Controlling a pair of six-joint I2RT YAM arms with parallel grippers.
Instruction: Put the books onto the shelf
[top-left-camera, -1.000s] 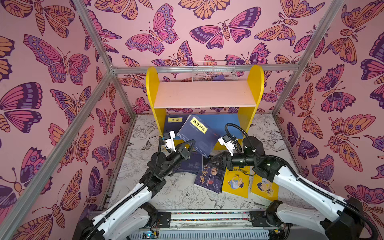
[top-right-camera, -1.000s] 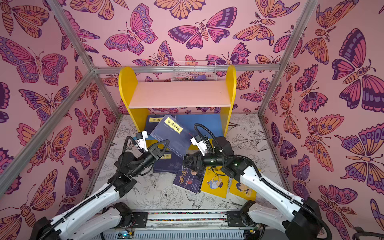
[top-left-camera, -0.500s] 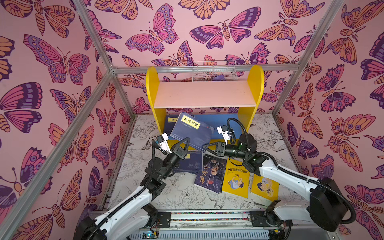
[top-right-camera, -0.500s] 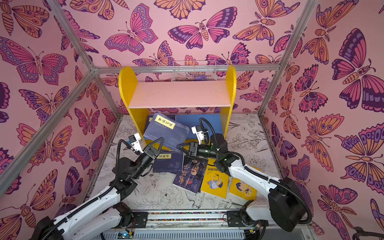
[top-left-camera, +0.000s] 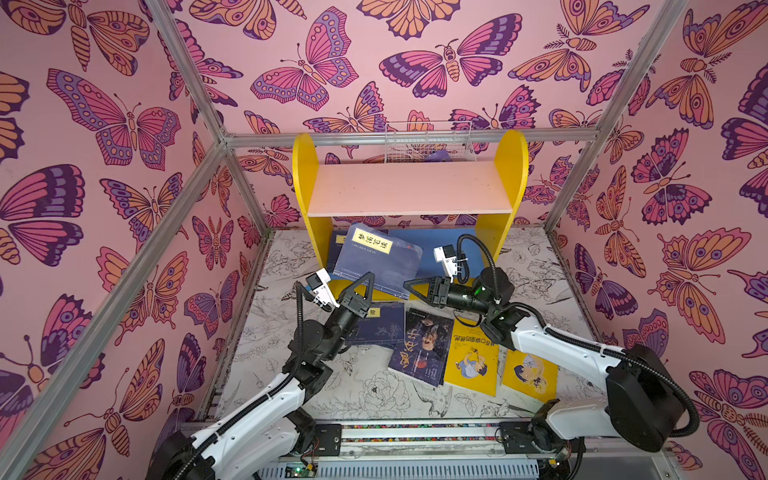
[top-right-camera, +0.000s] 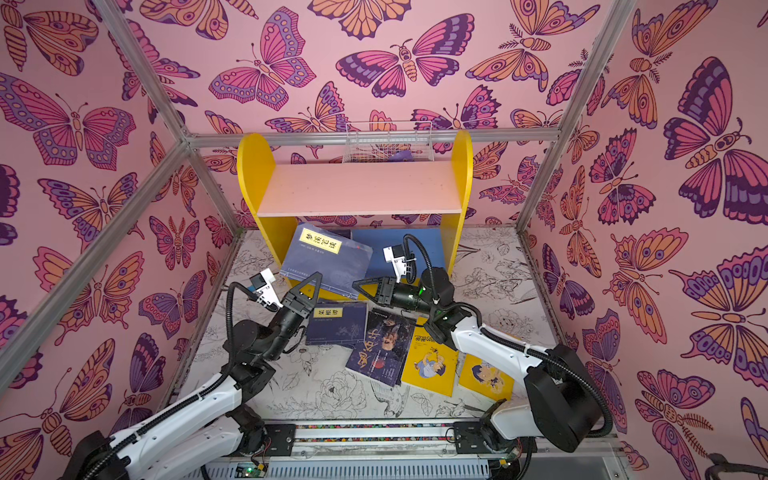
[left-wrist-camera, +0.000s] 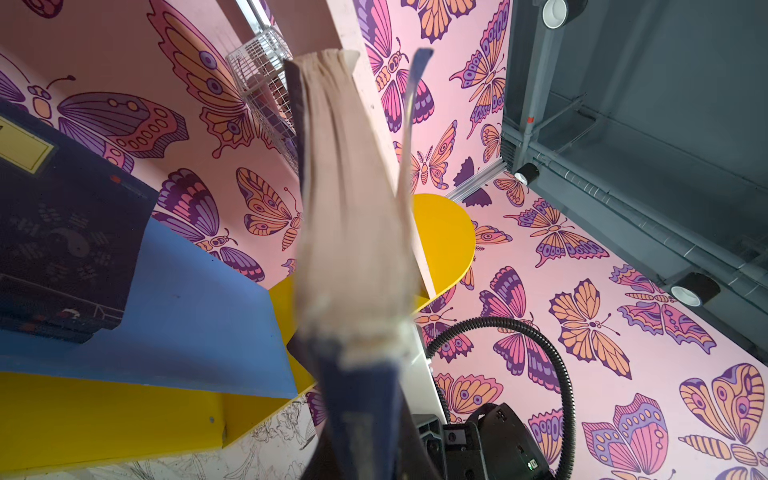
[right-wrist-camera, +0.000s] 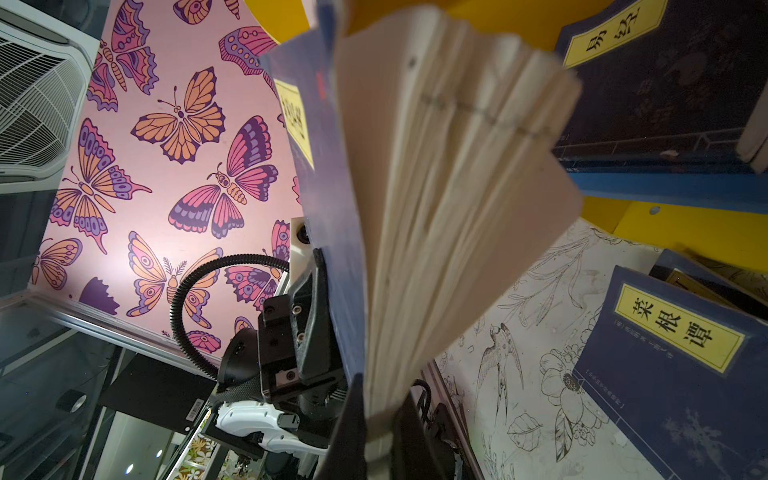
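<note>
A navy book (top-left-camera: 376, 259) (top-right-camera: 328, 262) with a yellow label hangs tilted in front of the shelf's blue lower board (top-left-camera: 451, 249). My left gripper (top-left-camera: 368, 276) (left-wrist-camera: 365, 449) is shut on the middle of its near edge. At its near right edge my right gripper (top-left-camera: 407, 285) (right-wrist-camera: 378, 432) is shut on the fanned pages (right-wrist-camera: 436, 187). Another navy book (top-left-camera: 338, 245) (right-wrist-camera: 665, 83) lies on the lower board's left. On the floor lie a navy book (top-left-camera: 380, 326), a dark book (top-left-camera: 424, 347) and two yellow books (top-left-camera: 471, 361) (top-left-camera: 530, 372). The pink upper board (top-left-camera: 411, 187) is bare.
A white wire basket (top-left-camera: 428, 141) hangs behind the shelf's top. Yellow side panels (top-left-camera: 305, 195) (top-left-camera: 509, 183) bound the shelf. Aluminium frame posts (top-left-camera: 232, 166) and butterfly-print walls close in both sides and the back. The floor mat (top-left-camera: 361, 386) has a line-drawn print.
My right gripper has reached left to the held book's edge and closed on its pages. The left gripper has shifted the book a little to the left, toward the shelf.
</note>
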